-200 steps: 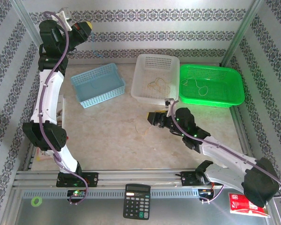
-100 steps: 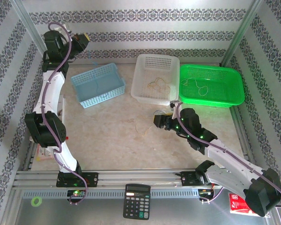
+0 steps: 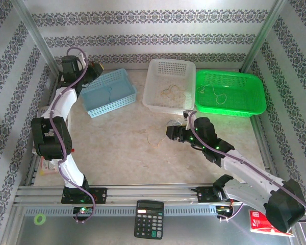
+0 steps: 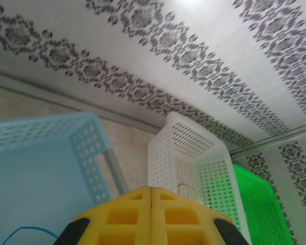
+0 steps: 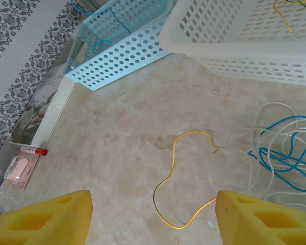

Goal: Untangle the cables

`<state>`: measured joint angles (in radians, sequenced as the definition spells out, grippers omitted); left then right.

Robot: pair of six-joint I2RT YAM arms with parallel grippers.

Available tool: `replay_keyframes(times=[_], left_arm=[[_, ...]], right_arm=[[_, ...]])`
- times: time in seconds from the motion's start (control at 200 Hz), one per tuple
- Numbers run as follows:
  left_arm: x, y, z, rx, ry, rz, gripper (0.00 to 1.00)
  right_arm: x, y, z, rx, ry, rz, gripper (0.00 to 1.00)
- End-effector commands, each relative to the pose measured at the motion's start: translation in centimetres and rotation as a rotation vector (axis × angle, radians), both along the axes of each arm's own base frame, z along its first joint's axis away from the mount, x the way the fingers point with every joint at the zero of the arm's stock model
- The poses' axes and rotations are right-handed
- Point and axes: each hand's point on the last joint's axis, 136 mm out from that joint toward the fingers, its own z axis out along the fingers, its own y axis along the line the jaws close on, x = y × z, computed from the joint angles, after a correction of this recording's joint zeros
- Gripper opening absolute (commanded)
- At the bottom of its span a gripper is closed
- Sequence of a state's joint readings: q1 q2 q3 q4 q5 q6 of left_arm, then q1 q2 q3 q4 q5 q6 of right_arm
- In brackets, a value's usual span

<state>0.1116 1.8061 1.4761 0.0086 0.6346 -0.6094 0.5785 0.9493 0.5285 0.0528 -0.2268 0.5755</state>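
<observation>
My left jaws are shut on one blue strand, lowering it into the blue basket (image 3: 115, 105), sorted by colour, I judge. My right jaws stand open, low over the surface (image 3: 117, 148) and the loose cables (image 5: 275, 153): yellow apart, blue and white knotted, probably my next pick. White basket (image 3: 166, 107) and green basket (image 3: 229, 111) hold one each; no writing legible, calculator (image 3: 149, 219) included.

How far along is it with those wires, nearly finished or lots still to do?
Partway. Done: wires already lie in the white basket and green basket. In hand: a blue wire in the left gripper, on its way into the blue basket; the open right gripper hovers over a loose yellow wire. Left: that wire, plus a blue and white tangle beside it.
</observation>
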Motion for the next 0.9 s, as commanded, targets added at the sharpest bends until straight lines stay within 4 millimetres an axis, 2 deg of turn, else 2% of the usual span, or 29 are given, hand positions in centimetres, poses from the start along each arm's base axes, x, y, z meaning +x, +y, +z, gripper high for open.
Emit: replay_keyframes(times=[0.0, 0.125, 0.235, 0.37, 0.415, 0.545, 0.59, 0.635, 0.685, 0.899], left_arm=[[-0.2, 0.3, -0.7, 0.051, -0.023, -0.009, 0.00], [-0.6, 0.8, -4.0, 0.100, 0.053, -0.005, 0.00], [-0.7, 1.5, -5.8, 0.152, 0.108, 0.013, 0.00], [-0.8, 2.4, -7.3, 0.215, 0.162, 0.037, 0.13], [-0.8, 2.5, -7.5, 0.225, 0.175, 0.041, 0.20], [-0.8, 2.9, -7.2, 0.254, 0.188, 0.047, 0.55], [-0.8, 3.1, -6.8, 0.264, 0.186, 0.052, 0.70], [-0.9, 3.0, -6.2, 0.270, 0.178, 0.049, 0.80], [-1.0, 3.0, -5.6, 0.276, 0.170, 0.045, 0.99], [-1.8, 2.2, -2.2, 0.242, 0.110, 0.023, 1.00]], right_arm=[[0.1, 0.4, 2.5, 0.044, -0.063, 0.011, 0.65], [-0.2, 0.4, 2.6, 0.049, -0.064, 0.015, 0.65], [-0.5, 0.5, 2.8, 0.051, -0.066, 0.020, 0.65], [-0.8, 0.7, 2.9, 0.049, -0.068, 0.026, 0.65], [-0.8, 0.7, 2.9, 0.048, -0.069, 0.026, 0.65], [-1.0, 1.0, 2.9, 0.047, -0.068, 0.033, 0.65], [-1.1, 1.2, 2.9, 0.046, -0.069, 0.036, 0.65], [-1.1, 1.3, 3.0, 0.045, -0.072, 0.039, 0.65], [-1.2, 1.5, 3.0, 0.042, -0.073, 0.043, 0.65], [-1.3, 1.9, 2.7, 0.026, -0.067, 0.044, 0.65]])
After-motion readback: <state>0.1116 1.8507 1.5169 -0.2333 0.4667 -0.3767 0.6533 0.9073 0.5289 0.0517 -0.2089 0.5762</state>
